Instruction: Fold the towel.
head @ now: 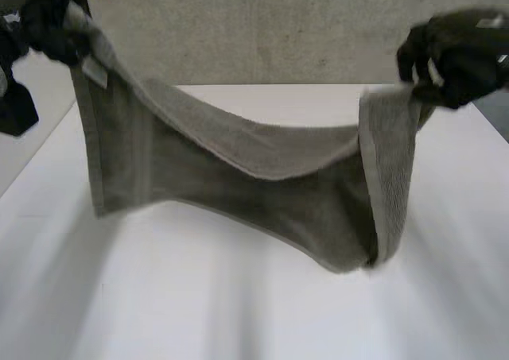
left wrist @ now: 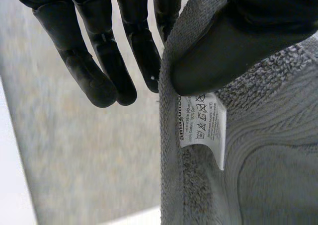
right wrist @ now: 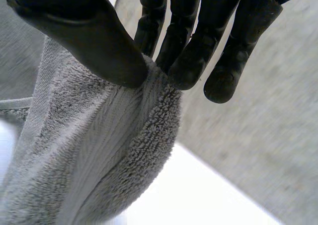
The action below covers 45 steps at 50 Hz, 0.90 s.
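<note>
towel held up over the white table, sagging between two hands.
left hand pinches one top corner between thumb and fingers, just beside the white care label; right hand pinches the other top corner the same way. the grey cloth's lower edge hangs near the table; whether it touches, cannot tell.

Print on towel label partly readable, with care symbols
</note>
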### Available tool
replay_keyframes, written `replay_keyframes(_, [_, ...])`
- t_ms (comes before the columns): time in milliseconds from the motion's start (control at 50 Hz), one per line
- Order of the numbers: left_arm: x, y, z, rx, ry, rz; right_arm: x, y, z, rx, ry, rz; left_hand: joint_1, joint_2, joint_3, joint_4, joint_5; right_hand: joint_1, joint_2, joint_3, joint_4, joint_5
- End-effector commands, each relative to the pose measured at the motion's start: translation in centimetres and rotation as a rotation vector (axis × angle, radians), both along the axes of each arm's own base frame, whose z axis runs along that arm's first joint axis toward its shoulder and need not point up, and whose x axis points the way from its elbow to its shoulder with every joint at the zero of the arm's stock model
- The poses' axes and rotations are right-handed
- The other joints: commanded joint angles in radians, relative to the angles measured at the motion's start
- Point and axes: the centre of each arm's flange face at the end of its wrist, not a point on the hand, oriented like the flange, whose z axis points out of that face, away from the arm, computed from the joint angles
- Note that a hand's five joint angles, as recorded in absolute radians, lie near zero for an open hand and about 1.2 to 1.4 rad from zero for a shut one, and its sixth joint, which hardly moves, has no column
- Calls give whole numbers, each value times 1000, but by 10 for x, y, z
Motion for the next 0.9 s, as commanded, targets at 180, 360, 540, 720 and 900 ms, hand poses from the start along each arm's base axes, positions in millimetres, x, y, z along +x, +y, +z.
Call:
replay_keyframes(180, [-13, -70, -71, 242, -58, 10, 66, -47, -51, -142, 266, 166, -23, -97, -123, -110, -257, 60, 94, 60, 61, 56])
replay_keyframes(360, [-16, -83, 75, -281, 228, -19, 102, -65, 65, -920, -35, 118, -23, -97, -123, -110, -257, 60, 94, 60, 61, 56])
replay_keyframes(540, [-9, -79, 101, -374, 351, -43, 101, -58, 77, -823, -279, 234, -23, -97, -123, -110, -257, 60, 94, 60, 61, 56])
replay_keyframes(720, [-9, -84, -25, 36, 250, 6, 87, -65, -3, -462, -172, 373, -23, -97, -123, -110, -257, 60, 94, 60, 61, 56])
replay_keyframes(900, [6, -55, -136, 352, 138, 19, 72, -45, -90, -283, 45, 549, -23, -97, -123, -110, -257, 60, 94, 60, 61, 56])
